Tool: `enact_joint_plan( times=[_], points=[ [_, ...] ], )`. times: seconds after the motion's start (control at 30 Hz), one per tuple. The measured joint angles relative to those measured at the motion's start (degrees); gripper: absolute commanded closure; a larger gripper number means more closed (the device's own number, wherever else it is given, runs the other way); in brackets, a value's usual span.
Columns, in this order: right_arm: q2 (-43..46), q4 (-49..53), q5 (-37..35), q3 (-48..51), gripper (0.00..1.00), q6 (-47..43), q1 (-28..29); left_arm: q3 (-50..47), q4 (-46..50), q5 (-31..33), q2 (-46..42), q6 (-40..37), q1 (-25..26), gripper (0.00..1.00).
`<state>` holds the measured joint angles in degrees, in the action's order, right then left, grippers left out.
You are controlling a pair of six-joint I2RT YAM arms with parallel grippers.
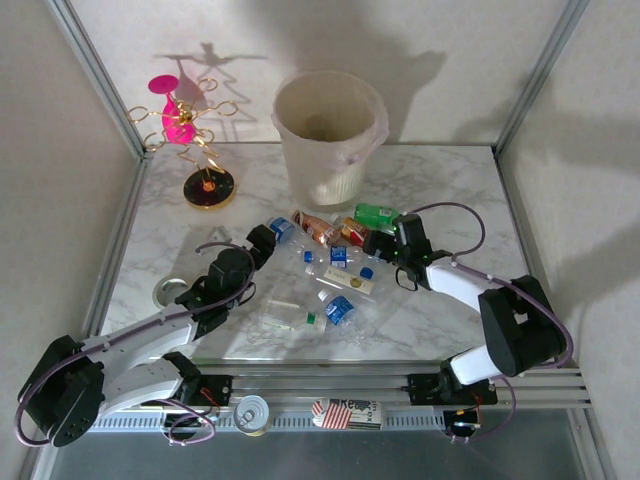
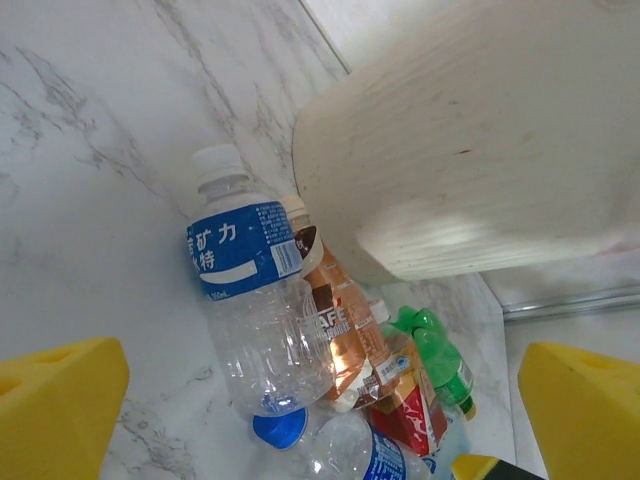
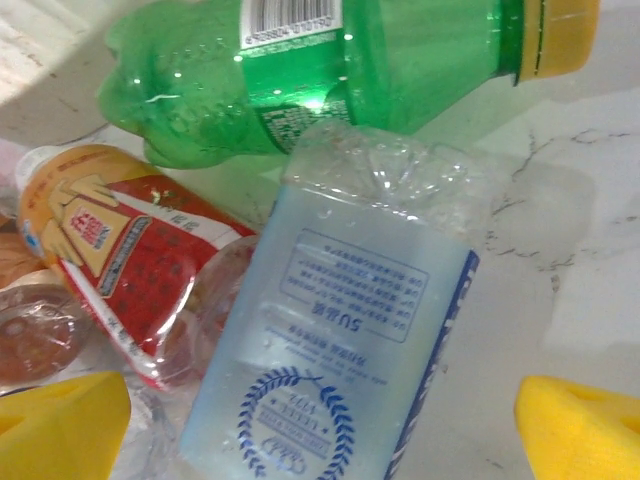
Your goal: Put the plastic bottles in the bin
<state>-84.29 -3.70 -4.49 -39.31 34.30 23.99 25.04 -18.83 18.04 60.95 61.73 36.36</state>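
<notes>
Bottles point(image 1: 335, 270): strewn at the middle of the worktop point(image 1: 455, 185), between both grippers.
Left gripper point(image 1: 268, 238): spread wide, nothing held; blue-label bottle point(image 2: 250, 300) lies just ahead.
Right gripper point(image 1: 383, 243): spread wide, nothing held; clear bottle point(image 3: 330, 340) and green bottle point(image 3: 330, 70) lie just ahead.
Writing: "AFE" is read on a brown label point(image 2: 335, 325); Chinese characters on the blue one.
Bin point(image 1: 322, 165): stood toward the far edge, behind the pile.

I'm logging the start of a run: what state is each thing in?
Cream ribbed bin with plastic liner: upright, open-topped.
Green plastic bottle with yellow cap: lying down, capped.
Clear bottle with blue label, white cap: lying down, capped.
Pale-blue clear bottle: lying, crumpled.
Left gripper: open, holding nothing.
Right gripper: open, holding nothing.
Silver tin can: upright.
</notes>
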Motion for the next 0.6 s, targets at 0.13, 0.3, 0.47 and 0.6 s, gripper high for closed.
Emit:
enact_joint_plan(
  times=[0.13, 0.3, 0.47, 0.6],
  points=[
    [-1.4, 0.1, 0.0, 0.0, 0.01, 0.0, -0.5, 0.0, -0.3, -1.2, 1.5, 0.5, 0.1, 0.0],
    [-1.4, 0.0, 0.0, 0.1, 0.01, 0.0, -1.2, 0.0, -0.7, -1.8, 2.4, 0.9, 0.3, 0.0],
    [0.0, 0.1, -0.1, 1.5, 0.01, 0.0, -2.5, 0.3, -0.7, -2.0, 3.3, 0.9, 0.4, 0.0],
    [1.5, 0.3, -0.1, 2.6, 0.02, -0.2, -3.5, 0.9, -0.9, -2.1, 3.8, 0.9, 0.5, 0.0]
  ],
)
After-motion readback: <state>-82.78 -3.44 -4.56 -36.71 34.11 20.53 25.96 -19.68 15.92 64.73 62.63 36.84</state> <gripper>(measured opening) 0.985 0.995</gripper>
